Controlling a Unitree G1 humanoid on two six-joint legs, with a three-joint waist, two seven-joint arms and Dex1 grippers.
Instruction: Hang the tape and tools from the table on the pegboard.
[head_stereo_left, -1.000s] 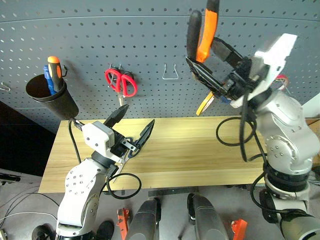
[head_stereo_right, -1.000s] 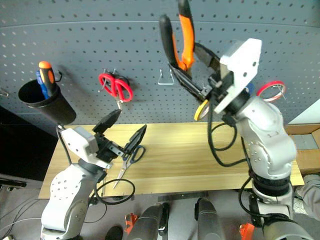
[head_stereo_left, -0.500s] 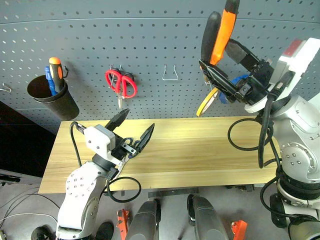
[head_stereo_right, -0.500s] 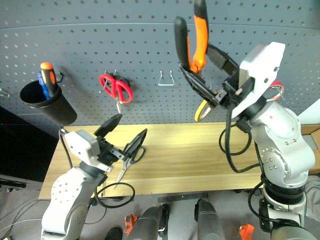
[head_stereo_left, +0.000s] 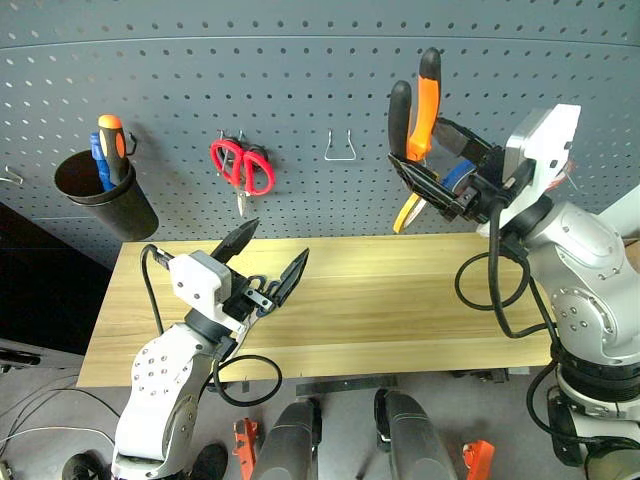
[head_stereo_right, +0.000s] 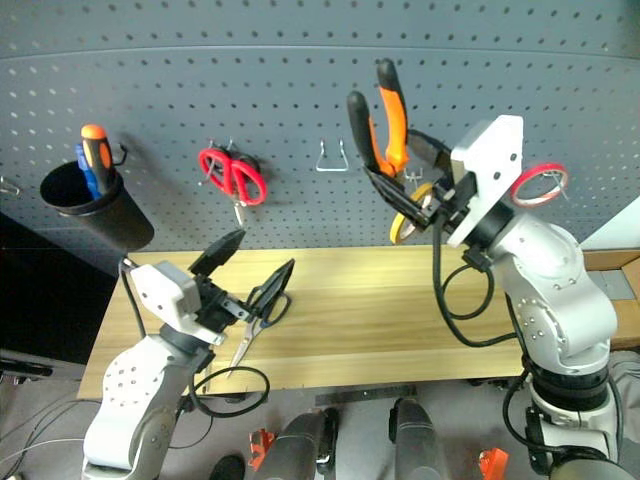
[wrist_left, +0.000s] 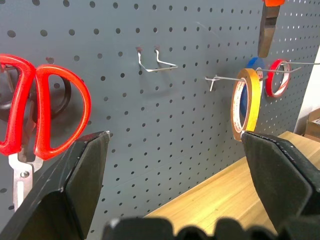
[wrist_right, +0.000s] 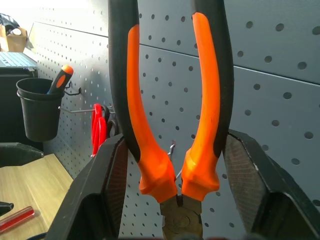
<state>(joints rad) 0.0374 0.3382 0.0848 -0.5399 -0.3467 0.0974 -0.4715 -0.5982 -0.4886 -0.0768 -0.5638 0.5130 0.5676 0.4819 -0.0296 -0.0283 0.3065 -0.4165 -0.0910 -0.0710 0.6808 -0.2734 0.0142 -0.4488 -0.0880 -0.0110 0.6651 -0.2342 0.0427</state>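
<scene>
My right gripper (head_stereo_left: 440, 178) is shut on the pliers (head_stereo_left: 415, 105), whose orange-and-black handles (wrist_right: 150, 120) point up, close in front of the dark grey pegboard (head_stereo_left: 300, 80). The yellow tape (head_stereo_left: 408, 212) hangs on a peg of the board just below the pliers, also seen as the tape (wrist_left: 245, 105) in the left wrist view. My left gripper (head_stereo_left: 272, 240) is open and empty, raised over the left part of the wooden table (head_stereo_left: 400, 300). The dark-handled scissors (head_stereo_right: 255, 322) lie on the table under it, partly hidden.
Red scissors (head_stereo_left: 242, 165) hang on the board, with a black cup (head_stereo_left: 100, 195) of screwdrivers to their left. A bare wire hook (head_stereo_left: 342, 148) sits between the red scissors and the pliers. A blue tape ring (wrist_left: 257, 62) and a red one (head_stereo_right: 540, 183) hang at the right.
My right gripper has come down with the pliers, so their handles now stand lower against the board. The left arm has kept still.
</scene>
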